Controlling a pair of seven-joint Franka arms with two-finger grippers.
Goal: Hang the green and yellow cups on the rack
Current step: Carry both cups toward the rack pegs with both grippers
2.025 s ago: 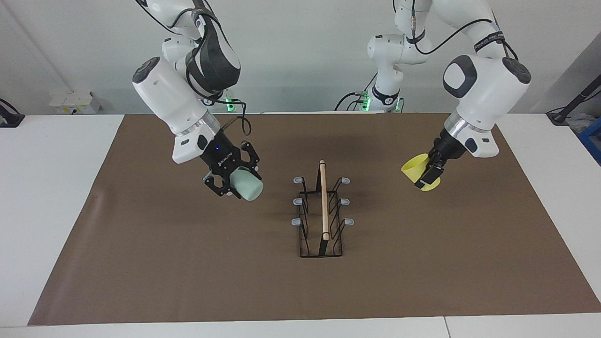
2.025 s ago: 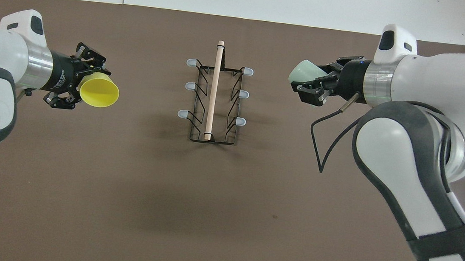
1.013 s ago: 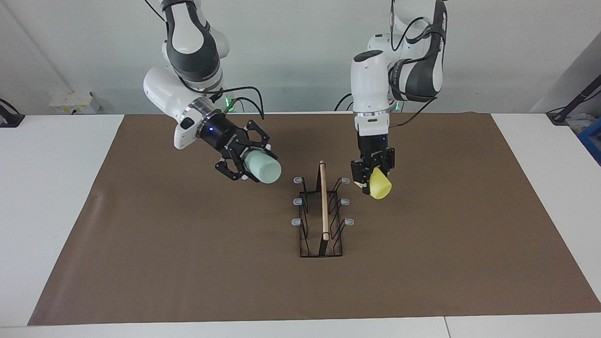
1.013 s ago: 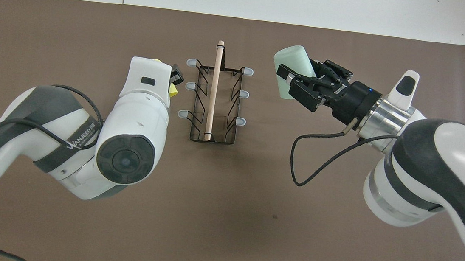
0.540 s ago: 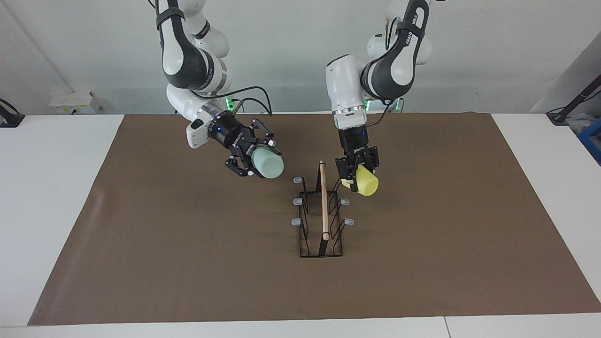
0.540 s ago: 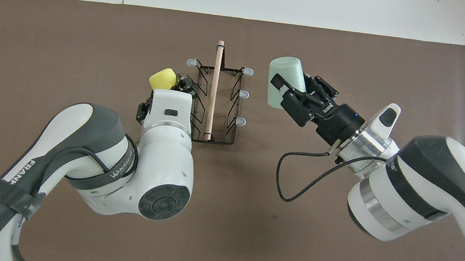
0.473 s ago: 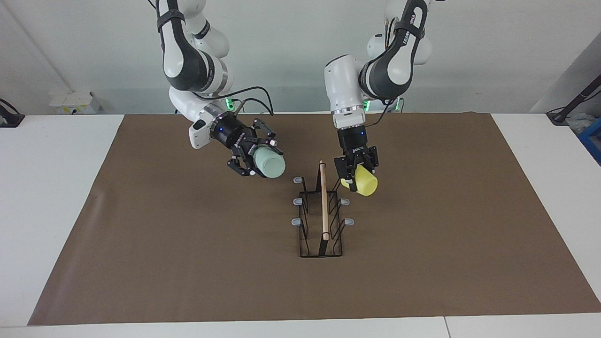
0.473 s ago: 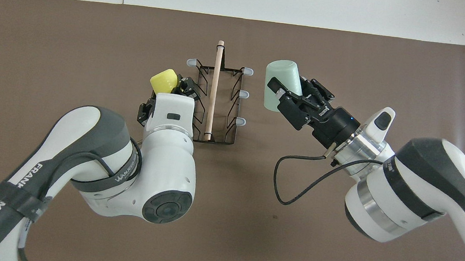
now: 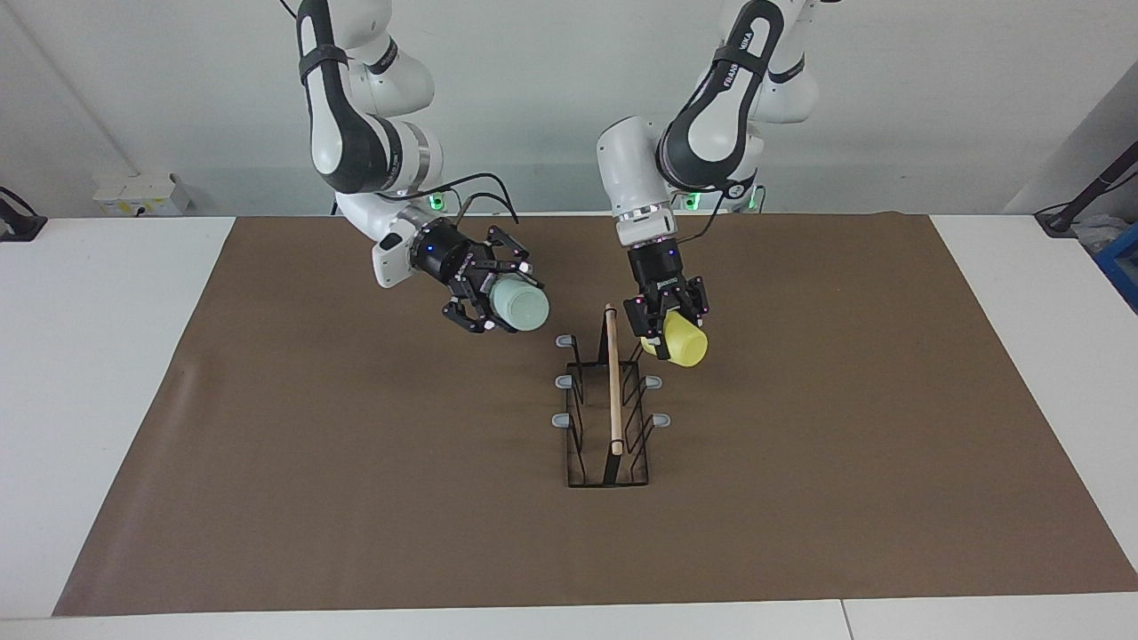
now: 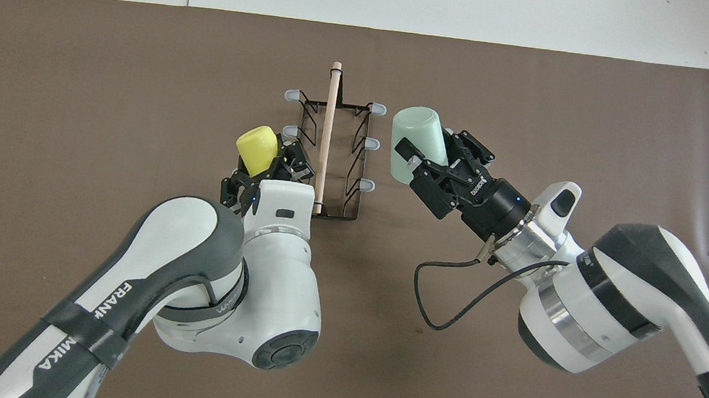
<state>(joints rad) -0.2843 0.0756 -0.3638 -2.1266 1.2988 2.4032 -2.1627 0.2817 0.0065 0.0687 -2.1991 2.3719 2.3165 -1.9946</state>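
Two cups, green (image 9: 518, 308) and yellow (image 9: 682, 340), one rack (image 9: 610, 404)

Bright, even light; soft faint shadows; both views sharp.

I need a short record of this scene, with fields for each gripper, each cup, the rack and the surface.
left gripper: shut on the yellow cup, over the rack's near end on the left arm's side
right gripper: shut on the green cup, in the air beside the rack on the right arm's side
rack: upright on the brown mat, no cup hung yet
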